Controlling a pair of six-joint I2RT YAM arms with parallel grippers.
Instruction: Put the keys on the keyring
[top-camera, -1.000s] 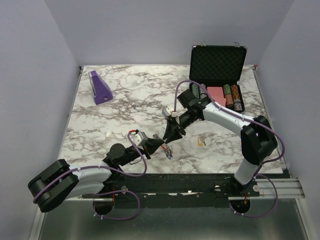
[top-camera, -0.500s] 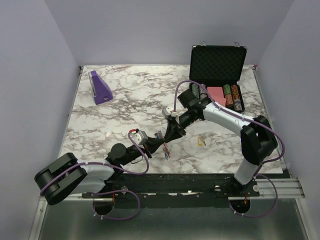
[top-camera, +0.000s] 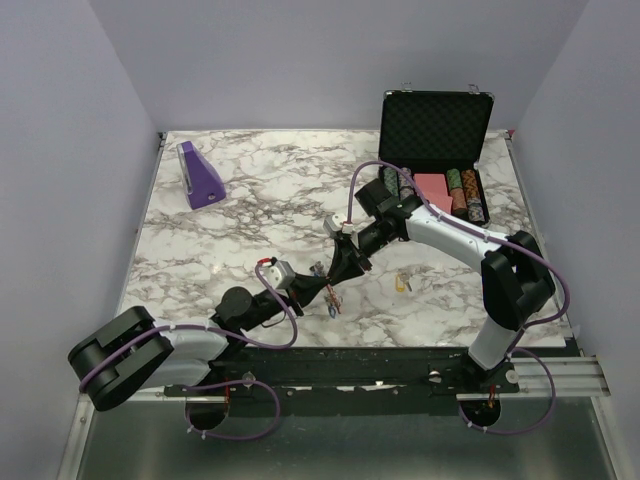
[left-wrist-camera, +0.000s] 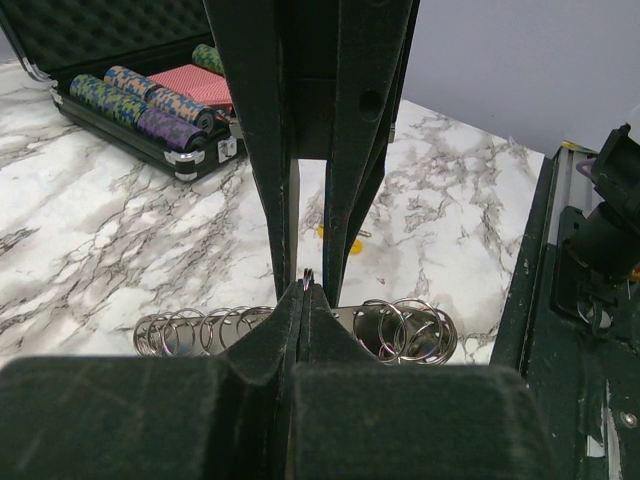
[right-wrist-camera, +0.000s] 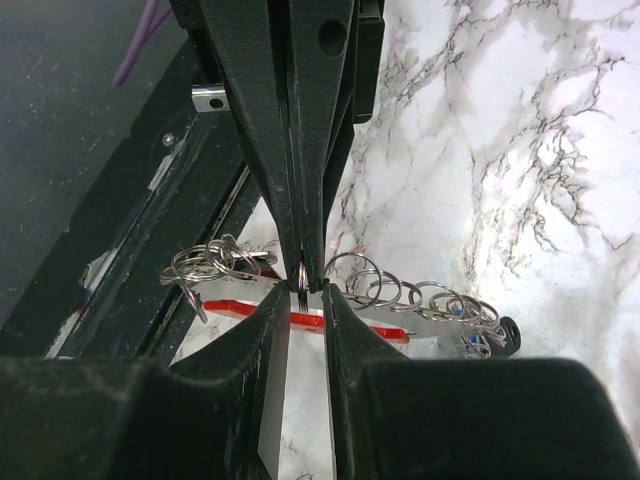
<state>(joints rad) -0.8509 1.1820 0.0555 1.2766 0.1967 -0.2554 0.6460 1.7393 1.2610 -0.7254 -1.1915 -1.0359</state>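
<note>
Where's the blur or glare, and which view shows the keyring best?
Top external: even, soft light with no glare, but the keyring is tiny. Left wrist: the left end effector fills the foreground, dark and slightly soft, while the rings behind it are crisp. Right wrist: the marble tabletop runs bright, close to washed out; the keyring is sharpest here.

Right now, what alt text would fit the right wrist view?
The left gripper, at top, pinches a thin metal keyring with a red crescent piece; the right gripper faces it, slightly open, above a white marble table.
</note>
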